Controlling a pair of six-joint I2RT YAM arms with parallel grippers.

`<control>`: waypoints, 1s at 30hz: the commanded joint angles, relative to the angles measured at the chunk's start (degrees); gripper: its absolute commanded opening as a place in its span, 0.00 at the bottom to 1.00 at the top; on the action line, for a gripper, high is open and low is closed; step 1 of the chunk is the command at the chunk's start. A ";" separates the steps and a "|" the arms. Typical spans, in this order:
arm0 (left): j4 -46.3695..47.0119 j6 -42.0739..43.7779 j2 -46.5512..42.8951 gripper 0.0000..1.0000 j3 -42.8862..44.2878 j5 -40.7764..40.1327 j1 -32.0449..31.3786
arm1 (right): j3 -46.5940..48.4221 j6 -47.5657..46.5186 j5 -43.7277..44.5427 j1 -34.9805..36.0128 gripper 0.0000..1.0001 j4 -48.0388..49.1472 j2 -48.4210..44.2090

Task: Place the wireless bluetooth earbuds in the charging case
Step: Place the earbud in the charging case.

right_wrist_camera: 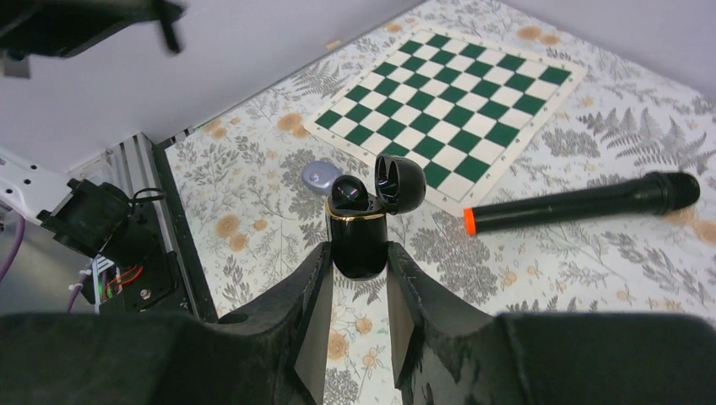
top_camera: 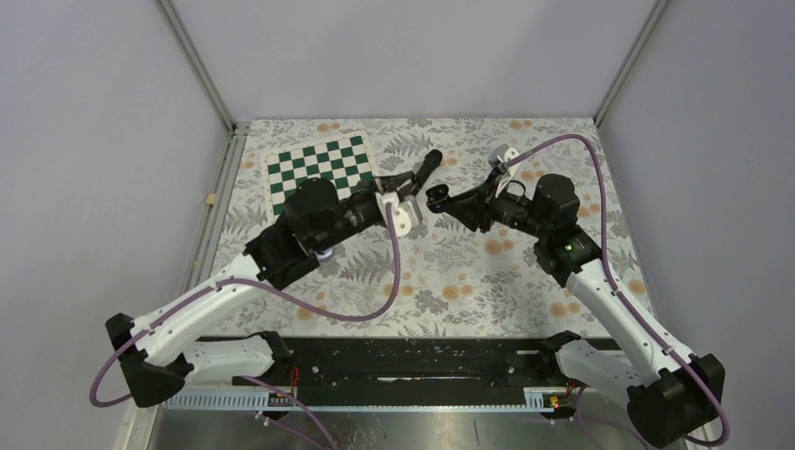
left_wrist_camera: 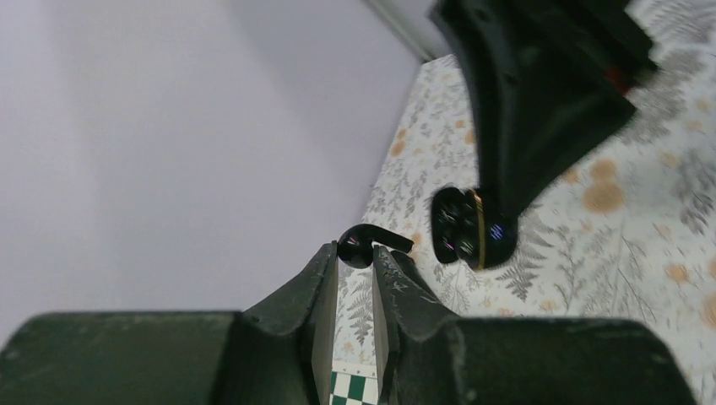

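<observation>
My left gripper (left_wrist_camera: 356,251) is shut on a black stemmed earbud (left_wrist_camera: 365,242), pinched at the fingertips with its stem pointing right. It is raised above the table, a short way left of the black charging case (left_wrist_camera: 467,228). My right gripper (right_wrist_camera: 359,255) is shut on that case (right_wrist_camera: 358,245), which has a gold rim and an open lid (right_wrist_camera: 399,181). Something glossy black sits in its mouth; I cannot tell what. In the top view both grippers (top_camera: 417,192) (top_camera: 446,199) meet at mid-table. No purple buds show.
A black microphone (right_wrist_camera: 583,202) with an orange end lies on the floral cloth beside a green-and-white chessboard (right_wrist_camera: 447,101). A small pale purple rounded object (right_wrist_camera: 321,175) lies on the cloth near the board. Grey walls enclose the table.
</observation>
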 commanded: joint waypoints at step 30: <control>6.68 -9.99 8.85 0.00 9.20 -27.62 -12.86 | 1.93 -14.04 6.58 7.87 0.00 9.06 -8.83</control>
